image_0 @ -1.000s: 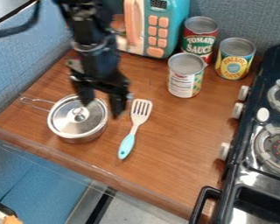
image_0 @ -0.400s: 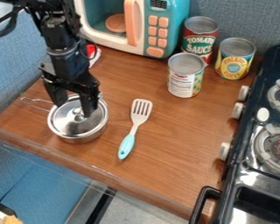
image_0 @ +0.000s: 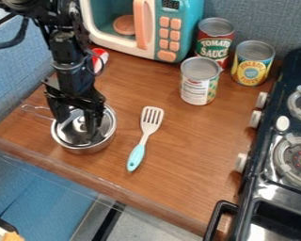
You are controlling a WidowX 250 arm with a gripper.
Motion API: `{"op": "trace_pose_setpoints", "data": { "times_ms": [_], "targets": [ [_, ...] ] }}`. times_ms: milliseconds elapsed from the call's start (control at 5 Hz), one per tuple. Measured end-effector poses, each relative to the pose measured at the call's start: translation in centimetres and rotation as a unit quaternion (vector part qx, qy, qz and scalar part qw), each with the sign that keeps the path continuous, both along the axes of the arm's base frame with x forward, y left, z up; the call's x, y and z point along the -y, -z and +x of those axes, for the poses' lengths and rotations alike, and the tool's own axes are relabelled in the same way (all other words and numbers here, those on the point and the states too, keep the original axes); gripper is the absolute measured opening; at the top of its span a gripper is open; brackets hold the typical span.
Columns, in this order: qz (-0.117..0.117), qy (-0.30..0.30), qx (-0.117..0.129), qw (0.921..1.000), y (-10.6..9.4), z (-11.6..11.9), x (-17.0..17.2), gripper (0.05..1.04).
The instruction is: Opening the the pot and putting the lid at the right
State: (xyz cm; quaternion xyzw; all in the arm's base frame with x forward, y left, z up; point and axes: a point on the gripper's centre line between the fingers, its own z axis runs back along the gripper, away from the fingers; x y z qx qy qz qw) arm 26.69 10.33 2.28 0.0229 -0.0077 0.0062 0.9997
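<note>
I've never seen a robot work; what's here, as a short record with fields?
Robot: black gripper, its fingers apart over the lid
Pot: round silver metal, on the brown wooden counter
Lid: shiny metal with a knob, on the pot
Right of pot: white slotted spatula with a turquoise handle
Behind: turquoise-and-white toy microwave, door closed
Cans near microwave: three, labelled
Far right: black toy stove

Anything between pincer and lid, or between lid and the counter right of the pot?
Pincer to lid: nothing visible. Lid to right side: the spatula lies flat right of the pot, across the direct way.
</note>
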Motion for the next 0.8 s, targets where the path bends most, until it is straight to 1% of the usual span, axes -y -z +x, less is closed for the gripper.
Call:
{"op": "trace_pose_setpoints", "data": {
  "times_ms": [200, 400, 600, 800],
  "targets": [
    [0.005, -0.004, 0.005, 1.0, -0.01, 0.22, 0.01, 0.73],
    [0.007, -0.003, 0.001, 1.0, 0.25, 0.22, 0.16, 0.418],
    [0.009, -0.004, 0.001, 0.9999, 0.24, 0.28, 0.22, 0.282],
    [0.008, -0.004, 0.0, 1.0, 0.24, 0.44, 0.82, 0.282]
  ]
}}
